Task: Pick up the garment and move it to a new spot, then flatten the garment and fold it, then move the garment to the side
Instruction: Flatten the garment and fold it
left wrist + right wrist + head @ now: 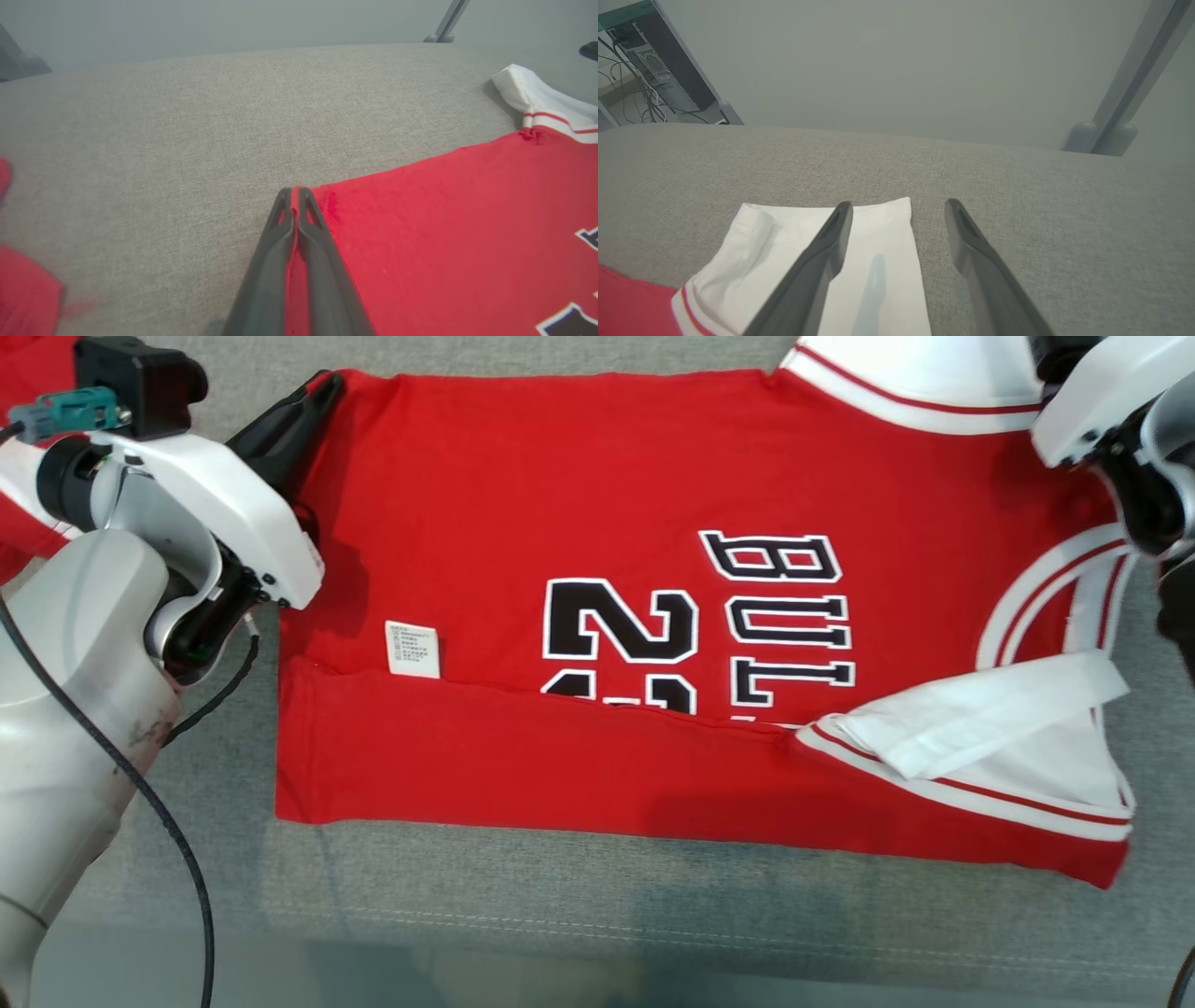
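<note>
Left gripper (294, 199) pinches shut on red basketball jersey (579, 504) at its hem corner. Right gripper (899, 206) is wide open and empty over white sleeve (887, 242). A one-sided pull could skew the fold, and the thin pinch may slip.

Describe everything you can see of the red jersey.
The red jersey looks like soft knit cloth, with white sleeves trimmed in red stripes, black white-edged lettering and a white care label. It lies flat on the grey fabric surface, its near long edge folded over the print. The left gripper is shut on its far hem corner; the right gripper stands open over the far sleeve.
</note>
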{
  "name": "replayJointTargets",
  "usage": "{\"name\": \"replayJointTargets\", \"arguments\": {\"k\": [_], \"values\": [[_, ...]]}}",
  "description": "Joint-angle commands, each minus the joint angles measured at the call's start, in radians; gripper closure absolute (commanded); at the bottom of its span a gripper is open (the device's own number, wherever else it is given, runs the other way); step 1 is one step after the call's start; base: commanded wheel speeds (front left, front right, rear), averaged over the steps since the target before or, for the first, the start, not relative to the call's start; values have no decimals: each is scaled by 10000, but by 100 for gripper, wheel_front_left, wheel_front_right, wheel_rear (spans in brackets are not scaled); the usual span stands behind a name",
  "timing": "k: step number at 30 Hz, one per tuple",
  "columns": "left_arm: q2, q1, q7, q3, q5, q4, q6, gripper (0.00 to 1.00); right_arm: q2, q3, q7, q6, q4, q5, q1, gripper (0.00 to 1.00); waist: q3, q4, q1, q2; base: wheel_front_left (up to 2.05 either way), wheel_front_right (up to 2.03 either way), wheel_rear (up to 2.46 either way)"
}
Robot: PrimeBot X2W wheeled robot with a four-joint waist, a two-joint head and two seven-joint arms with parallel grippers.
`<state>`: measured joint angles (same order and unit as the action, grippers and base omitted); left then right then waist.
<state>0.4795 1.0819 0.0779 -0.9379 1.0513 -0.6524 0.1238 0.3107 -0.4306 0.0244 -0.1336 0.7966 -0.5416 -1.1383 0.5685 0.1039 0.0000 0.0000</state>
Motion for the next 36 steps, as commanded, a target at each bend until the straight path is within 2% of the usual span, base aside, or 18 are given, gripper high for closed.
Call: {"name": "replayJointTargets", "arguments": {"k": [1, 16, 17, 18, 19, 21, 23, 31, 36], "values": [[355, 508, 143, 188, 109, 82, 69, 100, 59, -72, -68, 29, 2, -154, -199, 0, 227, 261, 0, 0, 0, 0, 0], [-109, 1455, 948, -1199, 772, -28, 69, 100, 300, -811, -320, 29, 1757, -845, -1597, 0, 851, 927, 0, 0, 0, 0, 0], [-124, 1505, 989, -1279, 822, -37, 69, 100, 292, -877, -401, 29, 1826, -919, -1643, 9, 873, 944, 0, 0, 0, 0, 0], [-132, 1553, 1026, -1357, 872, -50, 69, 100, 287, -954, -475, 29, 1862, -996, -1688, 22, 895, 951, 0, 0, 0, 0, 0], [-134, 1595, 1068, -1427, 926, -66, 69, 100, 287, -1053, -514, 29, 1861, -1060, -1725, 40, 913, 952, 0, 0, 0, 0, 0], [-121, 1657, 1139, -1568, 1041, -106, 69, 100, 276, -1261, -570, 29, 1795, -1233, -1756, 68, 930, 935, 0, 0, 0, 0, 0], [-74, 1701, 1204, -1699, 1158, -160, 69, 100, 318, -1409, -463, 29, 1681, -1407, -1796, 100, 928, 885, 0, 0, 0, 0, 0], [256, 1807, 1395, -2117, 1655, -387, 69, 100, 695, -2107, 219, 29, 659, -2270, -1687, 100, 784, 515, 0, 0, 0, 0, 0], [806, 1613, 1465, -2405, 2117, -438, 69, 100, 1229, -2744, 484, 29, -555, -3224, -1160, 100, 383, 106, 0, 0, 0, 0, 0]]}}
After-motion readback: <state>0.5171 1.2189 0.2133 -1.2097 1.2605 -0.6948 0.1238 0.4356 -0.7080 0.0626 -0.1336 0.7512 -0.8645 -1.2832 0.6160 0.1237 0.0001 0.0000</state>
